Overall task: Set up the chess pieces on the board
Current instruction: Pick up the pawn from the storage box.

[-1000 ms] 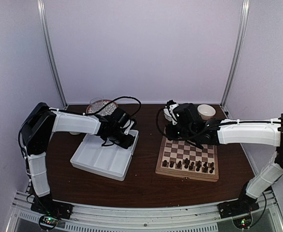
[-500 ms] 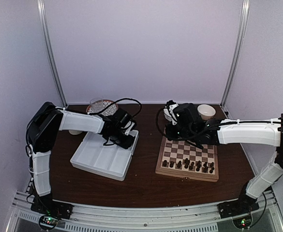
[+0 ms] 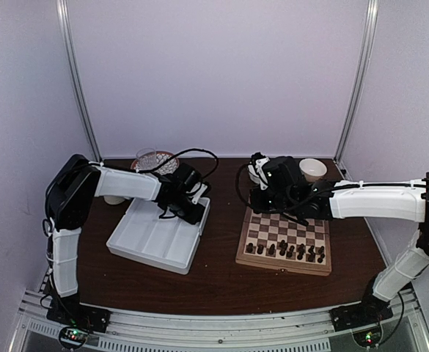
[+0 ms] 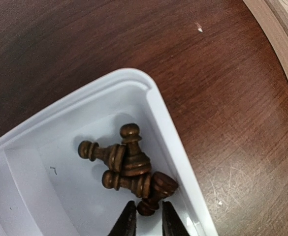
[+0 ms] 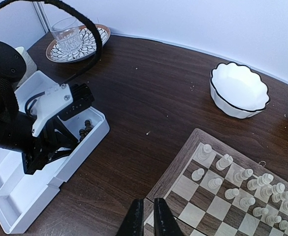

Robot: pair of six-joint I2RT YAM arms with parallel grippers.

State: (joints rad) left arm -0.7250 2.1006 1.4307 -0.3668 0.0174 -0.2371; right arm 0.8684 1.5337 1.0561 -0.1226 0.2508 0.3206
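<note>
Item, left: my left gripper (image 4: 147,221), fingers drawn close about the head of one dark pawn (image 4: 155,191). It lies at the edge of four heaped chess pieces (image 4: 129,164) in a corner compartment of the white tray (image 4: 134,74), and I judge it pinched but not yet lifted. Item, right: my right gripper (image 5: 147,219), fingers closed on nothing, hanging over the tray-side edge of the board (image 3: 287,229); dark men (image 3: 284,251) stand along its near side, cream chessmen (image 5: 242,189) on the far ranks. Step in hand: fetching a pawn. Next calls for a straight lift clear of the touching neighbours and tray wall, then setting it upright on a free square.
</note>
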